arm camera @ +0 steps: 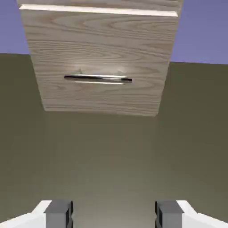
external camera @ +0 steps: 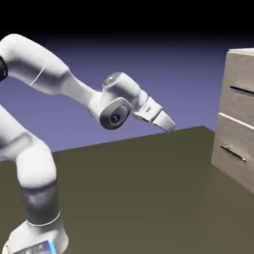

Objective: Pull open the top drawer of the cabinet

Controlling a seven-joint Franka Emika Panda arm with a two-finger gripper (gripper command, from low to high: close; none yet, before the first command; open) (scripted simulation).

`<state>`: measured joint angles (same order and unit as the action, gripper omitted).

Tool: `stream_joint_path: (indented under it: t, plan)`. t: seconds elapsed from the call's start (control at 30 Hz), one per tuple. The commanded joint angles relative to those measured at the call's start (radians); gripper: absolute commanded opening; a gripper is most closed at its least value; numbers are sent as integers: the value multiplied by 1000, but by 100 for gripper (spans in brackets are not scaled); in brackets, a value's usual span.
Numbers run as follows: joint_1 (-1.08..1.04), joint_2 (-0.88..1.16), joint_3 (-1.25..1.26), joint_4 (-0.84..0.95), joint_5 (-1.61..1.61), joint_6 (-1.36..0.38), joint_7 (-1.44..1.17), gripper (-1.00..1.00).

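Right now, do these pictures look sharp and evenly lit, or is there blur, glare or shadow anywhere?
Exterior view: soft and slightly blurry, with a backdrop darkening to black at the top; the cabinet is cut off at the right edge. Hand view: crisper wood grain, and a bright glint on the lower drawer's handle, with a pale streak just under it. The table is flat and evenly lit in both, without strong shadows.

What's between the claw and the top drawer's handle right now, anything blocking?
Nothing visible. In the exterior view the claw hangs open over bare table, well short of the cabinet, with only open air up to the top drawer. The hand view shows just tabletop and the lower drawer ahead.
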<state>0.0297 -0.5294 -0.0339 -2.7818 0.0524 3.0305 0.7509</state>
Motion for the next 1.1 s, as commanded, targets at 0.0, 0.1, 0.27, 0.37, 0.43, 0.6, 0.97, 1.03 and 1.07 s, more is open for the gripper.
stream_joint_path:
  t: [0.0,0.1,0.27,0.37,0.43,0.6,0.97,1.03,1.07]
  plan:
    - [15,34,-28,23,44,-5,8,0]
    - [59,135,-112,94,174,-22,33,0]
    - [132,303,-253,211,391,-49,74,0]
    - [176,404,-337,281,522,-65,98,0]
    - [205,472,-393,328,609,-76,115,0]
    - [278,640,-534,445,826,-103,155,0]
    - [440,1011,-843,702,1305,-163,245,0]
    - [469,1078,-899,749,1392,-173,262,0]
    - [483,1112,-927,772,1435,-179,270,0]
